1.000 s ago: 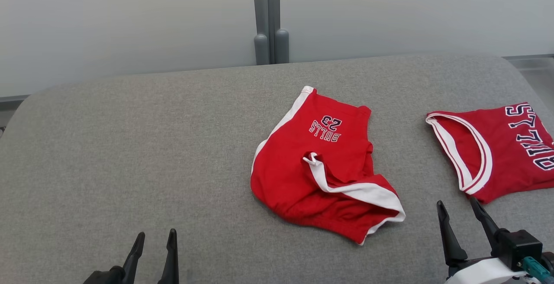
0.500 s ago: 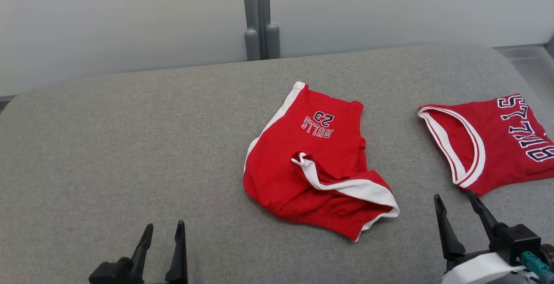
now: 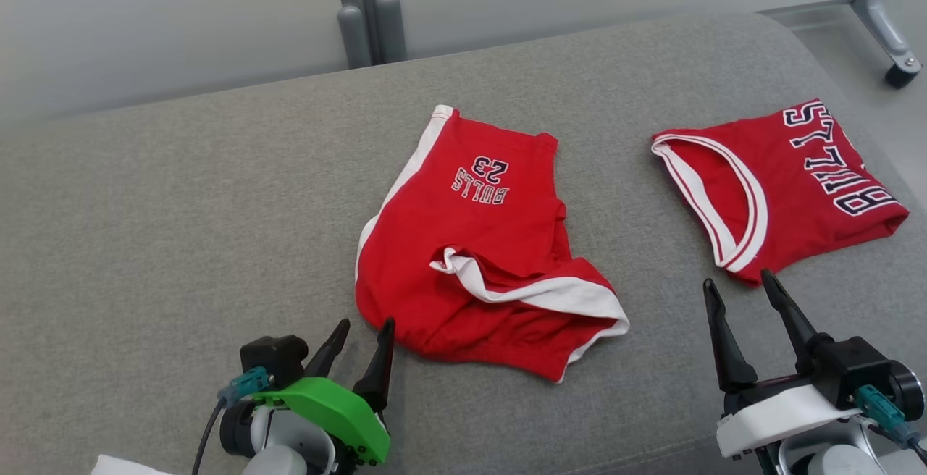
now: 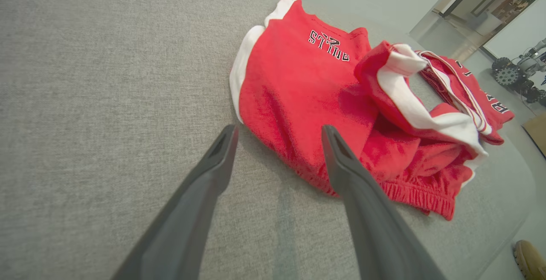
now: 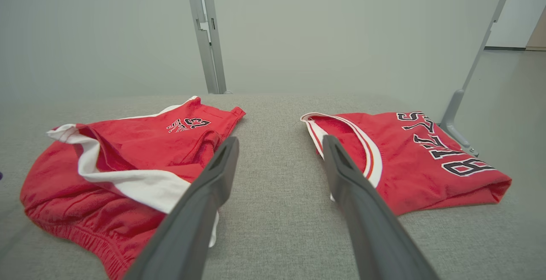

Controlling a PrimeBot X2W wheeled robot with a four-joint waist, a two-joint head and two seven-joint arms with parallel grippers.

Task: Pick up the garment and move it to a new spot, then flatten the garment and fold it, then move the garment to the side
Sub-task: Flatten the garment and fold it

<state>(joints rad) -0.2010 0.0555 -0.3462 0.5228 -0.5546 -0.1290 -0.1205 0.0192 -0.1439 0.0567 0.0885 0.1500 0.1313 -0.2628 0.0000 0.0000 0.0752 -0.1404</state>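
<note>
My left gripper (image 3: 366, 324) is low and close to me. Its fingers are wide apart and hold nothing. One tip sits just beside the near left corner of the red shorts (image 3: 478, 243). My right gripper (image 3: 737, 279) is wide and empty too, with its tips near the bottom edge of the red top (image 3: 789, 178).

I think the shorts are the ones to pick up. They lie bunched in the middle of the pad, with a white-edged leg flopped over. The top looks folded already, off to the right.

To do it well, I would slide the left fingers in so the stretchy waistband (image 4: 405, 190) goes between them, then pinch all the layers, not just the top one. I would bring the right gripper over to the other end of that band and keep it off the top. Then I would lift both ends together.

The grey pad (image 3: 181, 207) is soft cloth with round edges, so I would go down gently. Behind it are a pale wall and a grey post (image 3: 366, 19). A metal leg with a black wheel (image 3: 898, 62) stands far to the right.
</note>
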